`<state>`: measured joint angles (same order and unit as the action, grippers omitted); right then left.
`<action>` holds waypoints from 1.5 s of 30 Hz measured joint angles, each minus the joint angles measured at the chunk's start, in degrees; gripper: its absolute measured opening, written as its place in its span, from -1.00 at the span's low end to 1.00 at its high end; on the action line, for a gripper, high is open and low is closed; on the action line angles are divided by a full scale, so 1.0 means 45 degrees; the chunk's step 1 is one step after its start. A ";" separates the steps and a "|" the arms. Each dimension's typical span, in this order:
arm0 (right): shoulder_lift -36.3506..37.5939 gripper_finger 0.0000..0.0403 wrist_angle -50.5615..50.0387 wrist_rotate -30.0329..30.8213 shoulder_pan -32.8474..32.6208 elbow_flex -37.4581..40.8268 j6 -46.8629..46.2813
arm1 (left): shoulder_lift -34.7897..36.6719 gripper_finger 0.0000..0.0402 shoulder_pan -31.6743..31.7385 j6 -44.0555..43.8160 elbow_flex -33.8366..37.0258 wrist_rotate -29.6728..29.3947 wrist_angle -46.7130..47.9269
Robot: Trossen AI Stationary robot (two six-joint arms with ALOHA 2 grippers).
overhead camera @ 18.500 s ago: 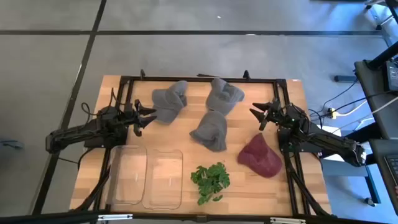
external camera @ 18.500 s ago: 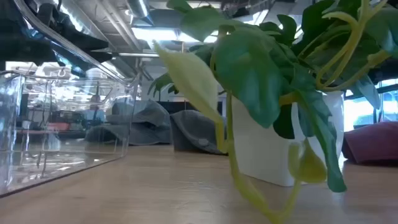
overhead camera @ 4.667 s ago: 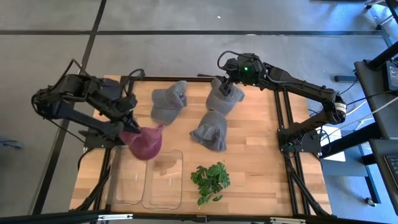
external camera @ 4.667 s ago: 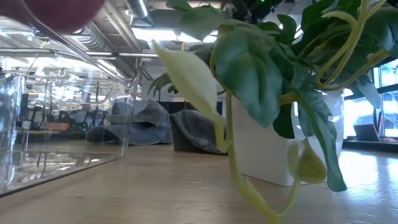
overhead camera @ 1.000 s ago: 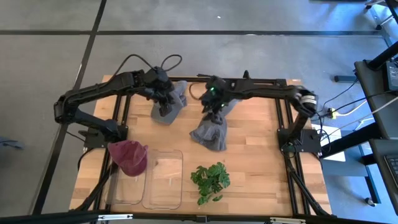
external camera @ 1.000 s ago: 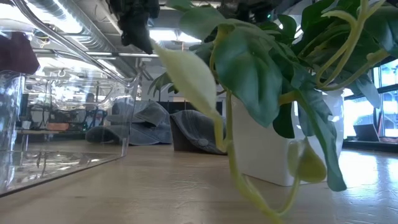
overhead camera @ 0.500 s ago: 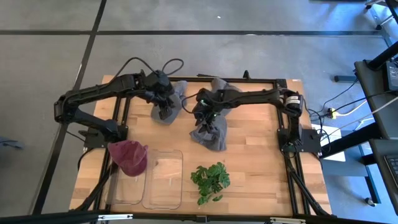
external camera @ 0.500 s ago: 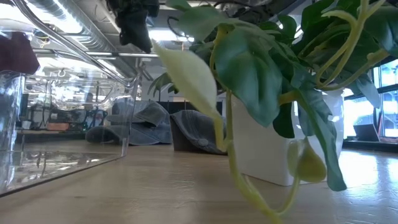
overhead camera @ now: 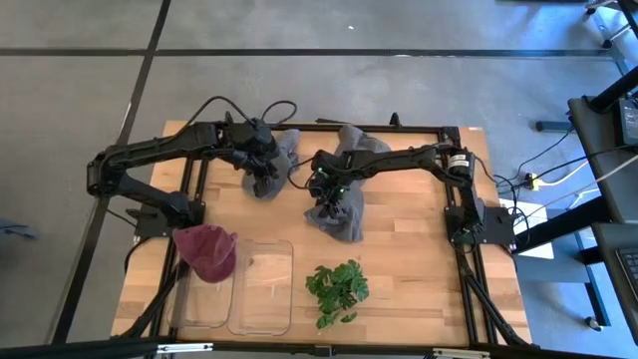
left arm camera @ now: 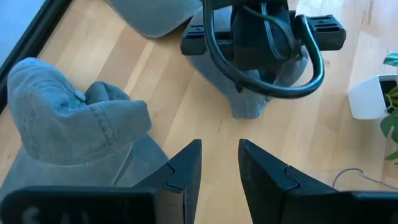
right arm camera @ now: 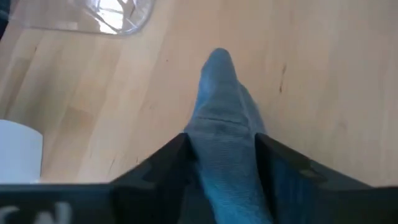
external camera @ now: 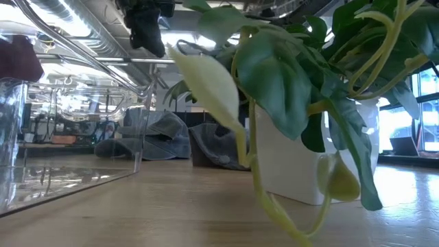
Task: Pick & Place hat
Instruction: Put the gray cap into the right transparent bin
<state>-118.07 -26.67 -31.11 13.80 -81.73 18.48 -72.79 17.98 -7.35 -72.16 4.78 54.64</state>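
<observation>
Three grey hats lie on the table: a left one (overhead camera: 267, 158), a middle one (overhead camera: 339, 214) and a far one (overhead camera: 361, 150). A maroon hat (overhead camera: 207, 251) sits at the far end of the left clear container (overhead camera: 204, 294). My left gripper (left arm camera: 220, 163) is open and hovers over bare wood at the near edge of the left grey hat (left arm camera: 68, 124), touching nothing. My right gripper (right arm camera: 222, 146) is open and set down on the far part of the middle hat (left arm camera: 249, 93). My right gripper comes at the middle grey hat from above. Its fingers (right arm camera: 168, 165) stand on either side of a raised ridge of cloth (right arm camera: 221, 124), which fills the gap and meets both of them. The hat lies on the table, not lifted.
A second clear container (overhead camera: 262, 289) stands beside the left one at the near edge. A potted plant in a white pot (overhead camera: 337, 289) stands near the middle hat and blocks much of the low view. A dark frame (overhead camera: 319, 128) runs along the table's far side.
My right gripper has moved from beside the far grey hat toward the table's near-left and come down onto the middle grey hat. The grey hats have stayed where they were.
</observation>
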 joint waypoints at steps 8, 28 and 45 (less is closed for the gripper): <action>0.0153 -0.93 -0.0697 -0.0008 0.0220 -0.0473 -0.0064 | 0.0000 -0.50 -0.0075 0.0163 -0.0005 -0.0005 -0.0074; 0.4138 -0.96 -0.0862 0.3269 0.2328 -0.3944 -0.2072 | 0.1509 -0.48 -0.0157 0.1104 0.1135 -0.1812 -0.5206; 0.6022 -0.97 0.1552 0.6688 0.0865 -0.2838 -0.1673 | 0.2263 -0.35 -0.0264 -0.0023 0.4430 -0.2511 -1.4015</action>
<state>-90.97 -19.69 -1.02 17.69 -94.50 10.95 -62.61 16.80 -7.46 -52.23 -6.52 -8.43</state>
